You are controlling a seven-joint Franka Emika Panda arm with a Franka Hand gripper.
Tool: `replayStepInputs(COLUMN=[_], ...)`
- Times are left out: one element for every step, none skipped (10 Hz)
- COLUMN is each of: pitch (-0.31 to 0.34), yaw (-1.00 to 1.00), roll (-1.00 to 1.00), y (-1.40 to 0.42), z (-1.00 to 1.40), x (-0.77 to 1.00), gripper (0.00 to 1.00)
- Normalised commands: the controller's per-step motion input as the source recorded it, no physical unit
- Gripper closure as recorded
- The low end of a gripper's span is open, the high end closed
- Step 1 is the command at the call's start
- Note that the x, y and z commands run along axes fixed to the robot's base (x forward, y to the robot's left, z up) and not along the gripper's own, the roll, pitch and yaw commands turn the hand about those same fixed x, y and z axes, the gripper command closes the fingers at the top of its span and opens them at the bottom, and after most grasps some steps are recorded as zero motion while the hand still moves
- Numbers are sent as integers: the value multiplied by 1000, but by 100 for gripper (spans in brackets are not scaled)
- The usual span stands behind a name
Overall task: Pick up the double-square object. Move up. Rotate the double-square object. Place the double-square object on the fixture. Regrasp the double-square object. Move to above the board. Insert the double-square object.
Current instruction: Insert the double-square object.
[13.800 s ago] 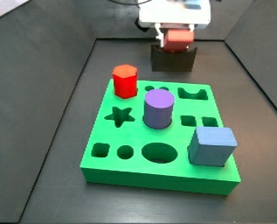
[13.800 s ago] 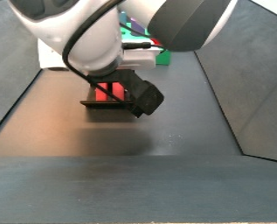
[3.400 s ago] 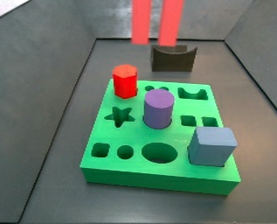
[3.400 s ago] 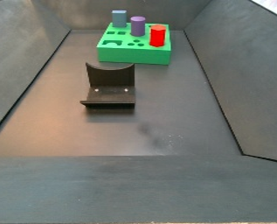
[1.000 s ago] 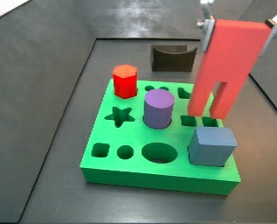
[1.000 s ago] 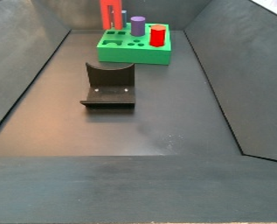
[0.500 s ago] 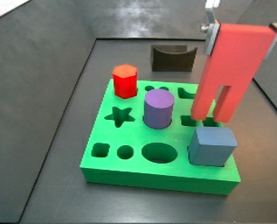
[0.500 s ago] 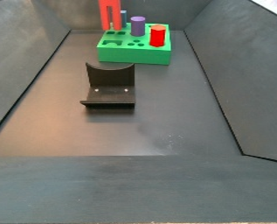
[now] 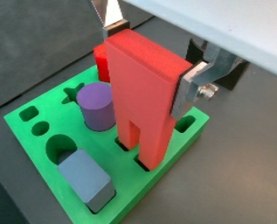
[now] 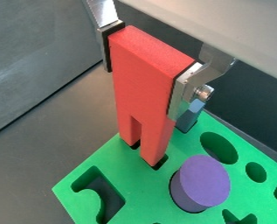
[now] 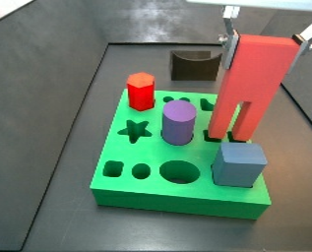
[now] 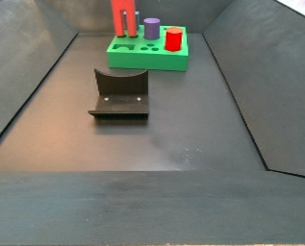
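**Side view: red block upright at the green board**

Side view shows my gripper (image 11: 266, 37) clamped on the top of the long red double-square object (image 11: 248, 87), which hangs upright, its notched lower end at the bright green board (image 11: 145, 193). Just beside it stand a purple cylinder (image 11: 179, 123) and a blue-grey cube (image 11: 240, 163). The dark olive-black fixture (image 11: 193, 65) sits behind the board, unoccupied.

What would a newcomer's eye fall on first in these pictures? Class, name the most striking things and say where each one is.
The tall double-square object stands out first: the pincer holds it upright by its top, with its two legs down at the back right part of the bright green board. On the board stand a purple cylinder near the middle, a red hexagonal prism at the back left, and a blue-grey cube at the front right. Behind the board sits the dark fixture.
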Motion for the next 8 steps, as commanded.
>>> replayStepInputs(pitch=[0, 0, 0, 0, 0, 0, -7, -46], yaw=[0, 0, 0, 0, 0, -9, -31, -114], roll=[0, 0, 0, 20, 6, 1, 0, -47], y=[0, 0, 0, -9, -37, -74, -40, 0], z=[-57, -49, -34, -34, -26, -11, -54, -134], x=[-17, -74, -129, -103, -54, -40, 0, 129], gripper=[100, 100, 100, 100, 100, 100, 100, 100])
